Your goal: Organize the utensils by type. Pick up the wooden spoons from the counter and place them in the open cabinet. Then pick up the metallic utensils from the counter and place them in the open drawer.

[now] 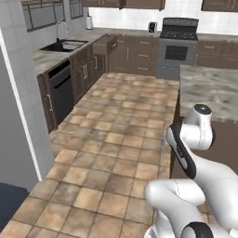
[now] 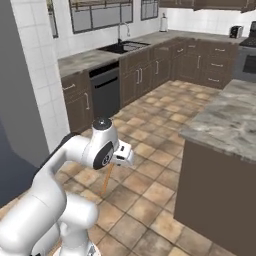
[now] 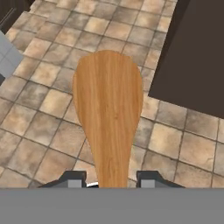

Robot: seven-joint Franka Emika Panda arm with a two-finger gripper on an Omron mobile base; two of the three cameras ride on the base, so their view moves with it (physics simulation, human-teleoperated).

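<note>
Tiled kitchen floor [image 3: 39,127], pincer [image 3: 111,180] clamped on wooden spoon [image 3: 109,113], handle end hidden.

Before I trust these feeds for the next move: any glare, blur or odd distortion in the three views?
Left base view: soft, slightly blurred render, even light, no glare. Right base view: equally soft; the slim orange-brown wooden spoon hangs as a thin streak below the gripper. Hand view: that spoon looms oversized from closeness, grain sharp; the tan tiled floor is evenly lit.

An orange-brown, wood-grained wooden spoon [image 3: 108,118] is seen; the floor [image 3: 39,109] is tiled tan and beige; the counter [image 2: 225,120] is veined grey-and-tan.
</note>
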